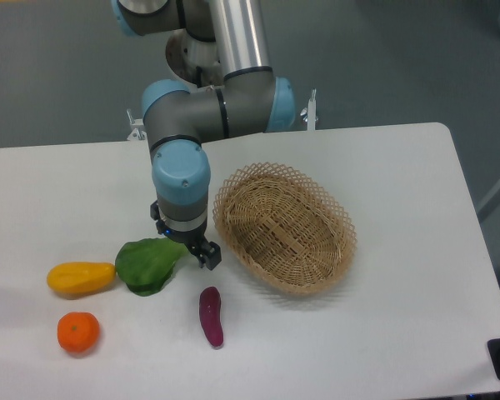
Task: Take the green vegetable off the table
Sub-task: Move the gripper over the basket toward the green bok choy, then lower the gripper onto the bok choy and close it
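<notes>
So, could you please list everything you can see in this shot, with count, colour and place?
green vegetable: one, dark green leaf, left of centre on the table, its stem end hidden under the gripper
yellow fruit: one, yellow, just left of the green vegetable
orange fruit: one, orange, near the front left
purple vegetable: one, purple, at the front, below the gripper
basket: one, tan wicker, empty, centre of the table
table: one, white
arm: one, grey with light blue joints, reaching down from the back
gripper: one, black, at the vegetable's stem end; fingers wide open
</notes>
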Robot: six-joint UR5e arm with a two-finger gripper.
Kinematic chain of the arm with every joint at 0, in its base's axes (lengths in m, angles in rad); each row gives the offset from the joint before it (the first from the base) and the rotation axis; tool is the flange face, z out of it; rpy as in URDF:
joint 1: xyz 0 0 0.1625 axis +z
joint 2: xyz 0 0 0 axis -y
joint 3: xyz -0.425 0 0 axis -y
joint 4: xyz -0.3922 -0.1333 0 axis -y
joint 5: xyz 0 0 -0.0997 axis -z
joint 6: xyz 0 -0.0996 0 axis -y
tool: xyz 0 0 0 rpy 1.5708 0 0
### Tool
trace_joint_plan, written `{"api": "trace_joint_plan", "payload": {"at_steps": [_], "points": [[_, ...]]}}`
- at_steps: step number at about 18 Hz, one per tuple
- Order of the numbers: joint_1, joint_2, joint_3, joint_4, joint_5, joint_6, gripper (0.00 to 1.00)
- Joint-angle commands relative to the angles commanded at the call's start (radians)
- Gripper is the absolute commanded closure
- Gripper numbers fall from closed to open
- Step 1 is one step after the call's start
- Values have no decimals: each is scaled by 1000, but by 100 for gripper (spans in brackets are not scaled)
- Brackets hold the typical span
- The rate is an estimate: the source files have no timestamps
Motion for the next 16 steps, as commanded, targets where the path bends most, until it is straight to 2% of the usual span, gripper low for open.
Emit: {"api": "trace_joint_plan", "payload": {"at_steps": [6,16], "points": [[-5,0,-54,2,2,5,0],[-18,-25,-48,6,3,-3,0]]}}
